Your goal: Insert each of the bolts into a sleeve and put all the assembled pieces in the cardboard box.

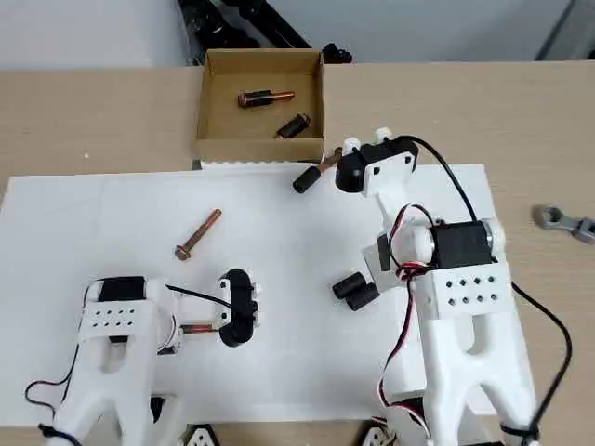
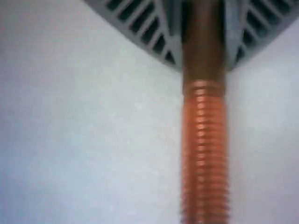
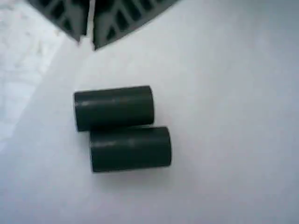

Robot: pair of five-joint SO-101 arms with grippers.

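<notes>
Left end effector [image 2: 203, 63] clamps a threaded copper bolt [image 2: 204, 154] over the white sheet [image 1: 279, 372] covering the tan surface [image 1: 93, 111], at the near left. Right end effector [image 3: 89, 38], nearly closed and empty, hangs above two black sleeves [image 3: 114, 107] lying side by side. A loose bolt [image 1: 197, 234] lies left of centre. The far cardboard box [image 1: 260, 149] holds two assembled pieces [image 1: 265, 97], and a third assembled piece [image 1: 311, 177] lies just outside it.
</notes>
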